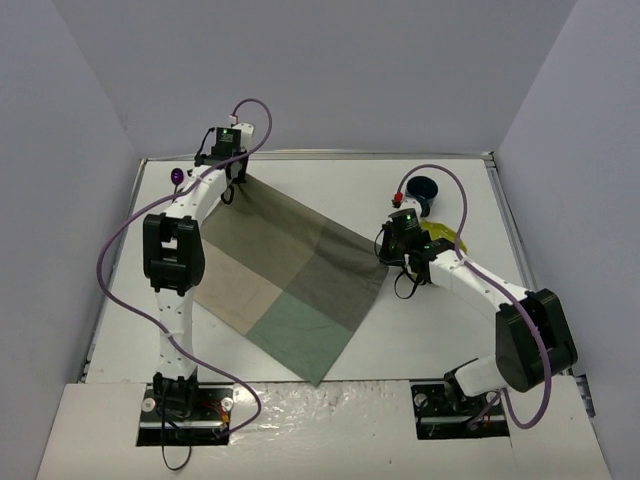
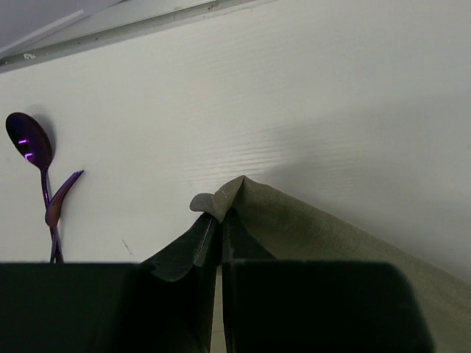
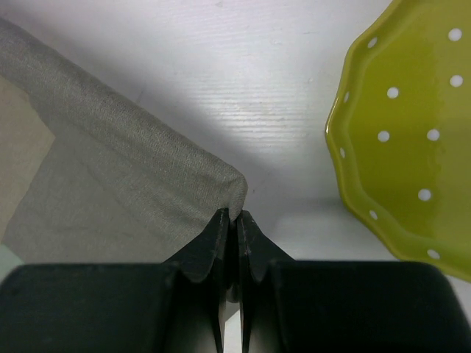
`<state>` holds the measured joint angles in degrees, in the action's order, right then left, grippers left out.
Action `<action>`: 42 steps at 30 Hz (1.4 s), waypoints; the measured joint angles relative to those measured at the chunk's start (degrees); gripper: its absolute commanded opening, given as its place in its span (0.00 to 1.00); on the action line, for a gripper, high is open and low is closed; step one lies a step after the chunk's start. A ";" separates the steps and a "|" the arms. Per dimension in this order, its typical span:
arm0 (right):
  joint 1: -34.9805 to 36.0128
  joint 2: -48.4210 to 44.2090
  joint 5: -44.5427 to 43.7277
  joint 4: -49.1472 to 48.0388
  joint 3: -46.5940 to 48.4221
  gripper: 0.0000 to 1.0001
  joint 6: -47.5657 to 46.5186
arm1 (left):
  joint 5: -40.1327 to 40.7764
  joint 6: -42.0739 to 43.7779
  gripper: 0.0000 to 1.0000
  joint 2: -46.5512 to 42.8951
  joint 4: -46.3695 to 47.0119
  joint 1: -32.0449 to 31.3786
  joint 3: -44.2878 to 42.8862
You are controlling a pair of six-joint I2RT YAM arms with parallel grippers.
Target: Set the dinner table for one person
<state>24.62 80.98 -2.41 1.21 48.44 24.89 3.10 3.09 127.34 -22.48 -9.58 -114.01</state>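
The left end effector [image 2: 221, 217] is pinching the far corner of the cloth [image 1: 290, 280], near the far left corner of the desk [image 1: 430, 330] and beside a purple spoon [image 2: 29, 143]. The right end effector [image 3: 234, 217] is clamping the neighbouring corner, just beside a green plate [image 3: 412, 132]. The held edge is running skewed to the desk's edges, but letting go of it looks likely next. Both arms are reaching forward, wrists low.

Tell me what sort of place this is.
Probably a robotics test cell, not a home dining room: plain grey wall panels box in the white table, the left arm and right arm are bolted at its near edge, with a patchwork cloth and green dotted plate as props.
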 measured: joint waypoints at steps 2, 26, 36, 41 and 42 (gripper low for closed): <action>-1.05 2.01 0.47 -1.62 0.25 0.00 -0.03 | -0.16 -0.37 0.01 1.71 1.63 -0.07 -1.42; -3.38 14.91 -7.25 -1.19 11.68 0.69 -2.62 | 6.28 -4.27 0.97 14.06 9.04 0.87 -15.07; 6.07 8.89 -2.51 -1.86 10.70 0.89 -6.80 | 10.56 -18.56 0.97 -22.65 4.17 0.87 15.89; 9.87 11.07 0.41 -2.89 10.23 0.92 -9.21 | 11.19 -23.03 0.97 -30.49 3.71 1.07 29.46; 10.39 11.96 0.67 -3.31 10.23 0.92 -9.72 | 11.20 -23.59 0.97 -30.29 3.85 1.13 31.91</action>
<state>35.01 92.95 -1.75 -2.10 58.67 15.17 14.30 -20.50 97.06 -18.63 -8.46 -82.10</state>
